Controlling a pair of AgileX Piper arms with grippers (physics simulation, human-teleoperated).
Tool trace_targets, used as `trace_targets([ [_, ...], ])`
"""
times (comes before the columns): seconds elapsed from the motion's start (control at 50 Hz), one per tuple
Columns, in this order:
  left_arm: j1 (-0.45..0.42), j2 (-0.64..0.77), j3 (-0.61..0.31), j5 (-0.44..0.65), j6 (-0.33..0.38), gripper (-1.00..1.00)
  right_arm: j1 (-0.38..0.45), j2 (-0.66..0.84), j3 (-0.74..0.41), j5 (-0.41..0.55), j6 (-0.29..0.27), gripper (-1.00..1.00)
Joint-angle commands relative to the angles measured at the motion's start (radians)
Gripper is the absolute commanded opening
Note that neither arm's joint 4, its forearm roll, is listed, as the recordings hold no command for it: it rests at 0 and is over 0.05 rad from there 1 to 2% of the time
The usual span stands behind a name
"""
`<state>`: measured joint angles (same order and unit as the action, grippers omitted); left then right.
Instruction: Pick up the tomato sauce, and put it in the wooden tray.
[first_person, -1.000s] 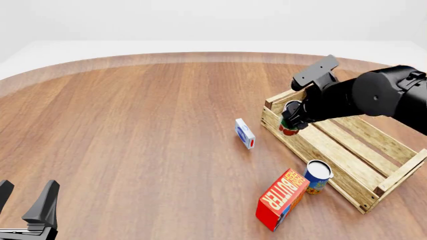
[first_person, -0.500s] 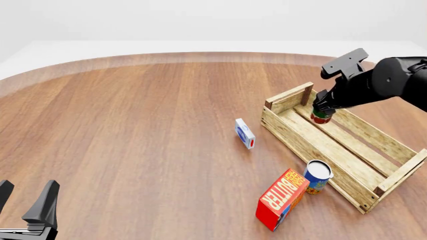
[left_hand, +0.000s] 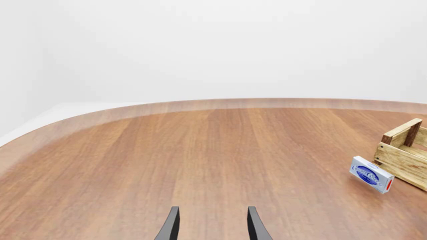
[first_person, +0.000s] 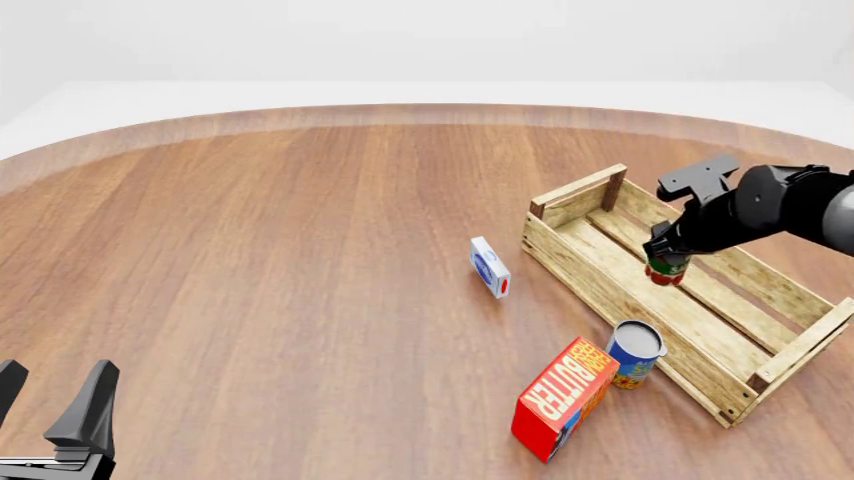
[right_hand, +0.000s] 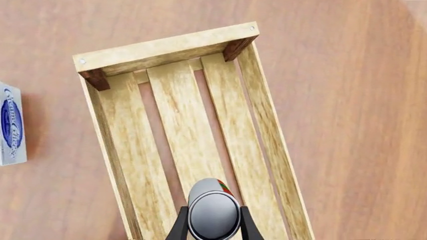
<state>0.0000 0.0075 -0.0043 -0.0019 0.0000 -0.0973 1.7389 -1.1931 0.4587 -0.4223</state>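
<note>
My right gripper (first_person: 665, 262) is shut on the tomato sauce (first_person: 663, 270), a small can with a red and green label, and holds it low inside the wooden tray (first_person: 587, 275), over its middle slats. In the right wrist view the can's silver top (right_hand: 213, 214) sits between my fingers (right_hand: 179, 227), with the tray's slats (right_hand: 180, 120) below it. Whether the can touches the tray floor I cannot tell. My left gripper (first_person: 51, 405) is open and empty at the near left table edge; its fingertips (left_hand: 172, 225) show in the left wrist view.
A blue-labelled can (first_person: 635, 354) and a red-orange butter box (first_person: 562, 397) stand just outside the tray's near wall. A small blue and white box (first_person: 490, 267) stands left of the tray, also in the left wrist view (left_hand: 371, 174) and the right wrist view (right_hand: 11, 131).
My right gripper has carried the tomato sauce from the tray's left corner rightwards over the tray and down into it. The left arm has not moved.
</note>
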Motion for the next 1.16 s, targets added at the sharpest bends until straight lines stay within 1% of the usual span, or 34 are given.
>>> trace_targets([
  [0.02,0.0,0.0,0.0,0.0,0.0,1.0,-0.034,0.082,0.019,-0.069,0.017,-1.0],
  [0.08,0.0,0.0,0.0,0.0,0.0,1.0,-0.05,0.095,0.019,-0.086,0.007,-1.0],
  [0.2,0.0,0.0,0.0,0.0,0.0,1.0,-0.051,0.091,0.007,-0.079,0.014,-1.0],
  [0.22,0.0,0.0,0.0,0.0,0.0,1.0,-0.048,0.088,0.001,-0.076,0.019,-1.0],
  [0.24,0.0,0.0,0.0,0.0,0.0,1.0,-0.038,0.086,-0.017,-0.064,0.046,-1.0],
  [0.28,0.0,0.0,0.0,0.0,0.0,1.0,-0.021,0.077,-0.019,-0.06,0.04,-1.0],
  [0.3,0.0,0.0,0.0,0.0,0.0,1.0,-0.04,0.065,-0.008,-0.072,0.004,1.0],
  [0.34,0.0,0.0,0.0,0.0,0.0,1.0,-0.044,0.061,-0.035,-0.047,0.025,1.0],
  [0.36,0.0,0.0,0.0,0.0,0.0,1.0,-0.044,0.061,-0.035,-0.047,0.026,1.0],
  [0.38,0.0,0.0,0.0,0.0,0.0,1.0,-0.047,0.043,-0.03,-0.057,0.005,1.0],
  [0.42,0.0,0.0,0.0,0.0,0.0,1.0,-0.043,0.01,-0.053,-0.035,0.013,1.0],
  [0.44,0.0,0.0,0.0,0.0,0.0,1.0,0.0,-0.023,-0.07,-0.013,0.013,1.0],
  [0.46,0.0,0.0,0.0,0.0,0.0,1.0,0.017,-0.041,-0.089,0.014,0.013,1.0],
  [0.48,0.0,0.0,0.0,0.0,0.0,1.0,0.006,-0.072,-0.151,0.071,0.021,1.0],
  [0.5,0.0,0.0,0.0,0.0,0.0,1.0,0.005,-0.094,-0.188,0.098,0.023,1.0],
  [0.54,0.0,0.0,0.0,0.0,0.0,1.0,0.012,-0.145,-0.301,0.2,-0.003,1.0],
  [0.56,0.0,0.0,0.0,0.0,0.0,1.0,0.012,-0.145,-0.302,0.201,-0.003,1.0],
  [0.58,0.0,0.0,0.0,0.0,0.0,1.0,0.029,-0.181,-0.41,0.283,-0.02,1.0],
  [0.6,0.0,0.0,0.0,0.0,0.0,1.0,0.029,-0.18,-0.413,0.284,-0.02,1.0],
  [0.62,0.0,0.0,0.0,0.0,0.0,1.0,0.036,-0.198,-0.441,0.308,-0.043,1.0],
  [0.64,0.0,0.0,0.0,0.0,0.0,1.0,0.055,-0.203,-0.566,0.393,-0.022,1.0],
  [0.66,0.0,0.0,0.0,0.0,0.0,1.0,0.068,-0.205,-0.642,0.439,-0.016,1.0],
  [0.7,0.0,0.0,0.0,0.0,0.0,1.0,0.084,-0.2,-0.862,0.568,-0.032,1.0],
  [0.74,0.0,0.0,0.0,0.0,0.0,1.0,0.114,-0.176,-1.0,0.653,-0.007,1.0],
  [0.76,0.0,0.0,0.0,0.0,0.0,1.0,0.114,-0.173,-1.007,0.657,-0.007,1.0],
  [0.78,0.0,0.0,0.0,0.0,0.0,1.0,0.132,-0.207,-0.958,0.633,-0.024,1.0],
  [0.8,0.0,0.0,0.0,0.0,0.0,1.0,0.132,-0.209,-0.953,0.63,-0.024,1.0],
  [0.86,0.0,0.0,0.0,0.0,0.0,1.0,0.165,-0.262,-0.807,0.56,-0.027,1.0],
  [0.88,0.0,0.0,0.0,0.0,0.0,1.0,0.178,-0.272,-0.773,0.544,-0.018,1.0],
  [0.9,0.0,0.0,0.0,0.0,0.0,1.0,0.178,-0.272,-0.771,0.543,-0.018,1.0],
  [0.92,0.0,0.0,0.0,0.0,0.0,1.0,0.197,-0.288,-0.718,0.516,-0.011,1.0],
  [1.06,0.0,0.0,0.0,0.0,0.0,1.0,0.239,-0.315,-0.683,0.488,0.038,1.0],
  [1.08,0.0,0.0,0.0,0.0,0.0,1.0,0.246,-0.321,-0.664,0.472,0.032,1.0],
  [1.16,0.0,0.0,0.0,0.0,0.0,1.0,0.279,-0.318,-0.621,0.425,0.061,1.0],
])
